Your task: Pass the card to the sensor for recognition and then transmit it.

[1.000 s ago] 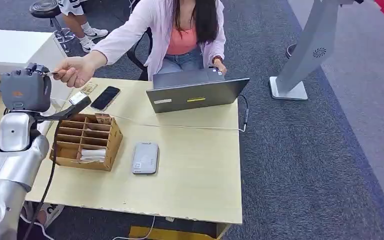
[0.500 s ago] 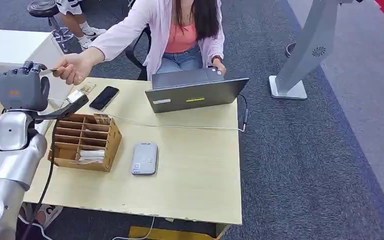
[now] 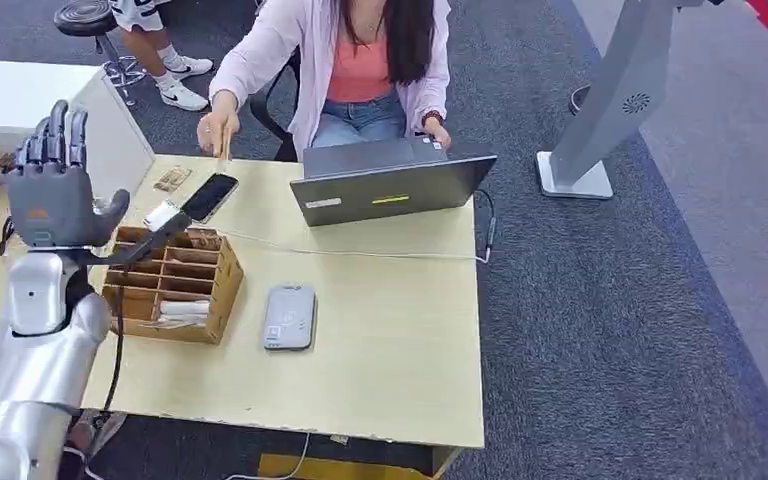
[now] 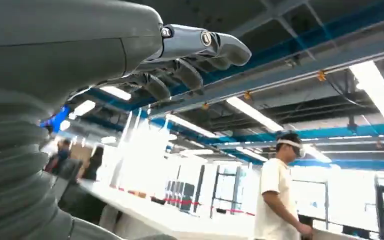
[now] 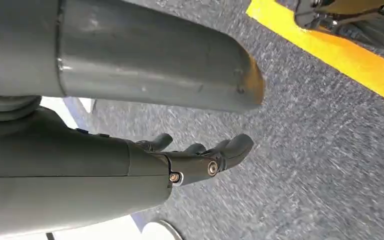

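My left hand (image 3: 52,185) is raised at the table's left edge, fingers straight up and apart, holding nothing; in the left wrist view its fingers (image 4: 195,50) point at the ceiling. A seated person's hand (image 3: 214,126) holds the thin card (image 3: 226,151) above the black phone (image 3: 210,196), well right of my hand. The grey card sensor (image 3: 290,315) lies flat mid-table, beside the wooden sorting box (image 3: 172,285). My right hand (image 5: 200,160) hangs over the carpet, fingers loosely extended and empty.
An open laptop (image 3: 390,187) stands at the table's far side, a white cable running from it past the box. A small white item (image 3: 160,214) and a paper scrap (image 3: 172,179) lie near the phone. A grey stand (image 3: 610,110) is on the carpet to the right.
The person has taken the card out of my left hand and drawn it right, toward the laptop. My left hand's fingers have uncurled and now stand spread.
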Tool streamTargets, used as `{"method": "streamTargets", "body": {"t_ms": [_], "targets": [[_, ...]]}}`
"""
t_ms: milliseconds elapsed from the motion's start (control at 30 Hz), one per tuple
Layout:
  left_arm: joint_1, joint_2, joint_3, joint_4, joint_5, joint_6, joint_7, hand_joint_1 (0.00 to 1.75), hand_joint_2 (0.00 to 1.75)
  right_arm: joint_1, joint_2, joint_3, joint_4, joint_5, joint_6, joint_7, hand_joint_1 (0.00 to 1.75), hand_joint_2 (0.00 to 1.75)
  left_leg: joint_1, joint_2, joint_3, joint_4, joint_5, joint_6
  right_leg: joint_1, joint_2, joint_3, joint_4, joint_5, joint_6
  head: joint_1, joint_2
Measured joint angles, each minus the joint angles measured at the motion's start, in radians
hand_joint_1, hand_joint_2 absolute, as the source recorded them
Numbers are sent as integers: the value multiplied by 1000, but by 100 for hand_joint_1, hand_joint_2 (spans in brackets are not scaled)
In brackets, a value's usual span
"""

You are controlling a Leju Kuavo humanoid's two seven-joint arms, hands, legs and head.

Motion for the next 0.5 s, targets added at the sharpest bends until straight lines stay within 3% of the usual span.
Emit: {"method": "streamTargets", "body": {"t_ms": [167, 400, 500], "targets": [[136, -11, -39, -231, 9, -33, 26, 0, 175, 1, 0, -14, 0, -8, -2, 1, 0, 0, 0, 0, -1, 0, -2, 0, 0, 0, -1, 0, -1, 1, 3, 0], [203, -11, -68, -363, 38, -50, 7, 0, 175, 1, 0, -23, 0, -19, -5, 2, 0, 0, 0, 0, -1, 0, -1, 0, 0, -1, -1, 0, -1, 0, 3, 0], [246, -10, -87, -423, 51, -92, 6, 0, 175, 0, 0, -36, 0, -34, -15, 1, 0, 0, 0, 0, -1, 0, -1, 0, 0, 0, -1, 0, -1, 0, 3, 0]]}}
